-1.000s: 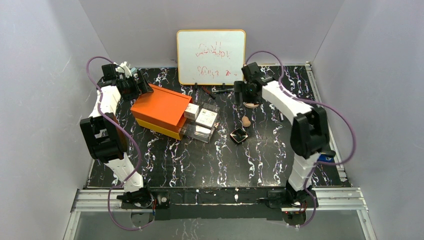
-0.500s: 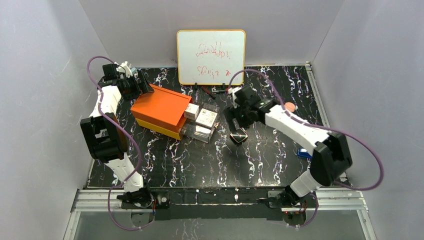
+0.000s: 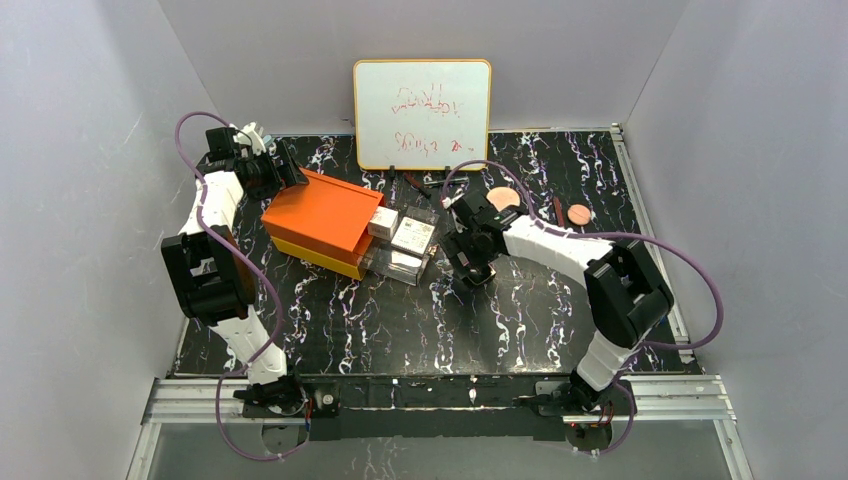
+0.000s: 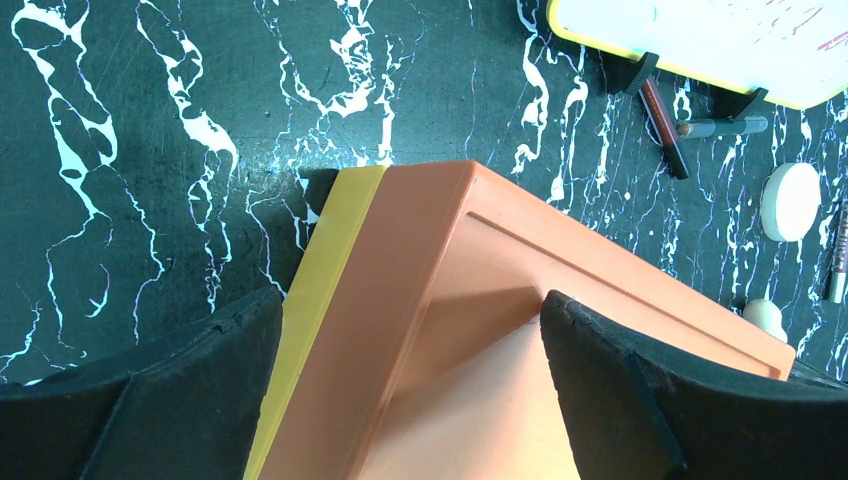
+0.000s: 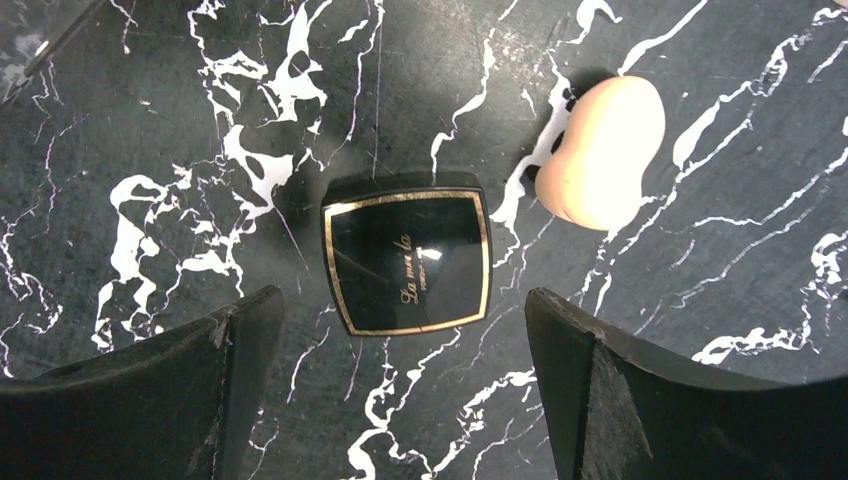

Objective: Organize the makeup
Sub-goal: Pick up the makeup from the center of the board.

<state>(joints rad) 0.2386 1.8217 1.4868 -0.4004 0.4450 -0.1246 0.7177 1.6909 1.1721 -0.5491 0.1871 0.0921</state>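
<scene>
The black square compact (image 5: 405, 262) with a gold rim lies flat on the marble table. My right gripper (image 5: 400, 335) hovers open just over its near edge, a finger on each side, touching nothing; in the top view it (image 3: 467, 262) covers the compact. The tan egg-shaped sponge (image 5: 600, 150) lies just right of the compact. A flat peach disc (image 3: 503, 198) and a smaller orange disc (image 3: 578, 213) lie further back. Thin dark sticks (image 3: 430, 182) lie at the whiteboard's foot. My left gripper (image 4: 405, 325) is open, straddling the back corner of the orange box (image 4: 480, 300).
The orange box (image 3: 320, 215) stands on a yellow base, its clear drawers (image 3: 405, 247) pulled out toward the right gripper. A whiteboard (image 3: 422, 112) stands at the back. A dark pencil (image 3: 557, 208) lies by the discs. Grey walls enclose the table.
My right arm has swung from the back near the peach disc forward and left, down over the compact. The left arm has stayed at the box.
</scene>
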